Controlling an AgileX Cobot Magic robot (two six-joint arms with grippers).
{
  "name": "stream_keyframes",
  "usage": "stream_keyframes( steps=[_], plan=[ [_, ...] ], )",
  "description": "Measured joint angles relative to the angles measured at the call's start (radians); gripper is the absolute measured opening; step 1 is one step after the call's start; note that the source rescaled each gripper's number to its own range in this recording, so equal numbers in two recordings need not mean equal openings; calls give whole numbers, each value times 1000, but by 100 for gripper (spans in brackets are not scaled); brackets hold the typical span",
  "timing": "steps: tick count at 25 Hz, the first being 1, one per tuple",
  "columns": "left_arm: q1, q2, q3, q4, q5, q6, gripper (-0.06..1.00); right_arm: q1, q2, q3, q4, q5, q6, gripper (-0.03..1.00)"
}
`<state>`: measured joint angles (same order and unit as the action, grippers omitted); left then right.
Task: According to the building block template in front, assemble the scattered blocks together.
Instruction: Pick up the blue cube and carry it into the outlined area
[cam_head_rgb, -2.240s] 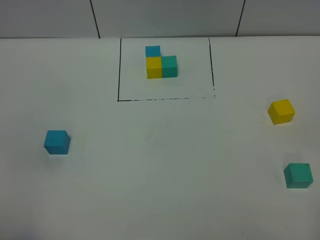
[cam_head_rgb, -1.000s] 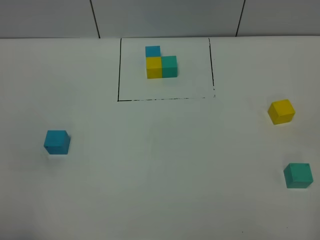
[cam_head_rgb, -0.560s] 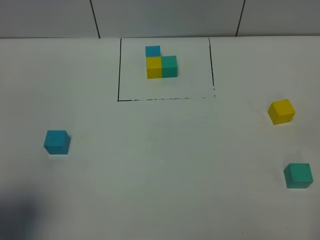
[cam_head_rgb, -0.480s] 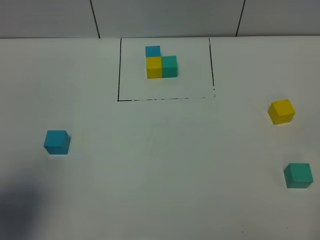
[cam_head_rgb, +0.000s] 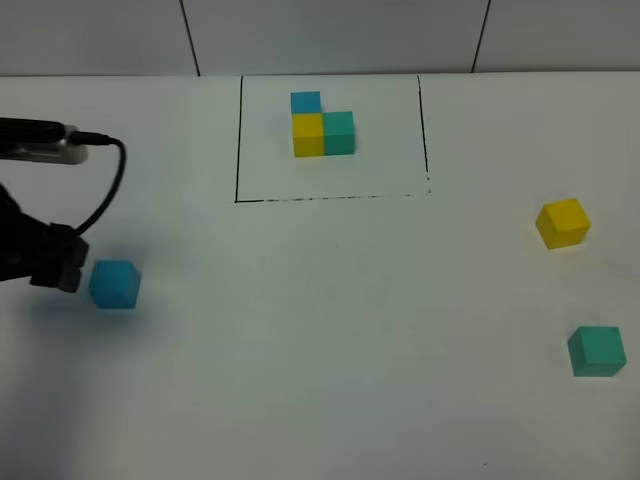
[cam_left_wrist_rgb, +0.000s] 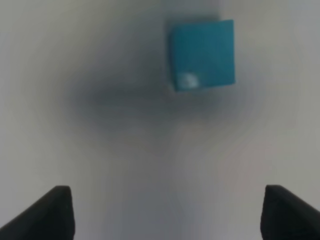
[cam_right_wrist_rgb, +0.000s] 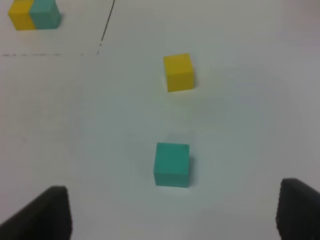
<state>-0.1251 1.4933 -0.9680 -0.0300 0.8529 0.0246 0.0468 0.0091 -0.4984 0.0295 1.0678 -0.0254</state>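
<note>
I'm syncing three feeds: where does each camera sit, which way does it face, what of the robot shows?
Exterior high: up high, looking down on the white table and black-framed L-shaped cube template; left arm shows.
Left wrist: on that arm, down past the open left claw at the sky-blue matte cube.
Right wrist: on the other arm, past the open right claw toward the teal-green matte cube and yellow matte cube.
Shared: the exterior view shows all three cubes too.

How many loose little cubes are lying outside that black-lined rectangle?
3: a sky-blue cube at the left, a yellow cube at the right, a teal-green cube in front of it. None appears hidden.
</note>
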Motion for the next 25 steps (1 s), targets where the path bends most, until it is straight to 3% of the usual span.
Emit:
stream_keyframes(
  steps=[5, 25],
  plan=[
    [-58, 108, -35, 21, -78, -11, 89, 0, 0, 0, 0, 0, 0, 67],
    [-59, 363, -36, 30, -273, -93, 89, 0, 0, 0, 0, 0, 0, 67]
  ],
)
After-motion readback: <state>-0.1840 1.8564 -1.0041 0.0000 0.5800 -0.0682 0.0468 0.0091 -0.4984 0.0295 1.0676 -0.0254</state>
